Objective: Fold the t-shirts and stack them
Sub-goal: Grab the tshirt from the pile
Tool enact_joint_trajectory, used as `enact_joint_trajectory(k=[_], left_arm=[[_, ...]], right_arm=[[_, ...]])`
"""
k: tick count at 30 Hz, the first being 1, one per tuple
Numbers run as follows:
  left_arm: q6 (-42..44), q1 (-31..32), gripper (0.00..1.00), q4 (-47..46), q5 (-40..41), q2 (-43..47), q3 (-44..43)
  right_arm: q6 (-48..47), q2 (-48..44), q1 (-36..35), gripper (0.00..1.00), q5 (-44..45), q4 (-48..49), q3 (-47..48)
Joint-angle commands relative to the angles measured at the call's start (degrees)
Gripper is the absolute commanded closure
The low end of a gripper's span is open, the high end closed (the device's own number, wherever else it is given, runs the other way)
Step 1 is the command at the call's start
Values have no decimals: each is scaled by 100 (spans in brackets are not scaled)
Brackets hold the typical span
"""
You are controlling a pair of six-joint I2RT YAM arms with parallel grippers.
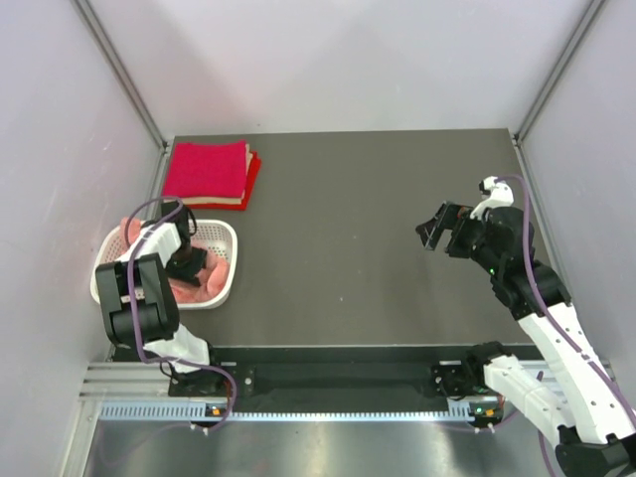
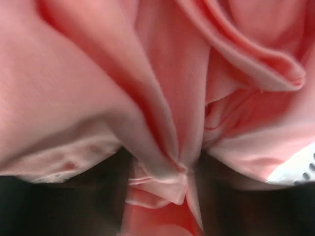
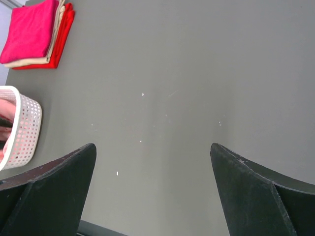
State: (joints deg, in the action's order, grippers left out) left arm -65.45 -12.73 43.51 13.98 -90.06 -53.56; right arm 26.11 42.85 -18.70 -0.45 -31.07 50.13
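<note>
Left claw closing on pink tee (image 2: pixel 162 98), wrist view only; right claw (image 3: pixel 152 146) agape, empty.

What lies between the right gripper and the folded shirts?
Nothing but bare table between the right gripper and the folded t-shirts; the top and right wrist views both show it.

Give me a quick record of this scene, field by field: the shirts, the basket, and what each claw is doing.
stack: folded tees, hot pink on top, far left of table
basket: white, perforated, near left
pink tee: crumpled in basket
left claw: down in basket, closing on pink tee
right claw: open, empty, above table
</note>
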Motion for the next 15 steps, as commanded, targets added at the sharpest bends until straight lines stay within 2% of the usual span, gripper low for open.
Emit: enact_joint_trajectory(k=[1, 3, 4, 8, 9, 11, 12, 13, 15], left_arm=[[75, -28, 58, -501, -412, -257, -40], [120, -36, 81, -362, -483, -196, -224], [216, -36, 100, -265, -562, -13, -347], [830, 69, 100, 289, -677, 822, -1593], [1015, 165, 100, 316, -581, 1015, -2283], [1656, 682, 100, 2, -135, 1551, -2981], [1911, 902, 100, -218, -184, 1718, -3481], [2296, 1200, 100, -455, -359, 1981, -3686], [2327, 1421, 100, -1193, -1202, 2150, -4091]], right_arm=[[-18, -84, -37, 0, -61, -22, 129], [-1, -93, -37, 0, -43, -48, 129], [26, -101, -37, 0, -26, -40, 137], [78, -49, -46, 0, -26, -48, 199], [105, -40, -37, 0, -26, -74, 225], [105, -5, -46, 0, -43, -110, 304], [122, -5, -46, 0, -43, -136, 348], [140, -5, -37, 0, -43, -145, 375], [201, -40, -46, 0, -17, -154, 384]])
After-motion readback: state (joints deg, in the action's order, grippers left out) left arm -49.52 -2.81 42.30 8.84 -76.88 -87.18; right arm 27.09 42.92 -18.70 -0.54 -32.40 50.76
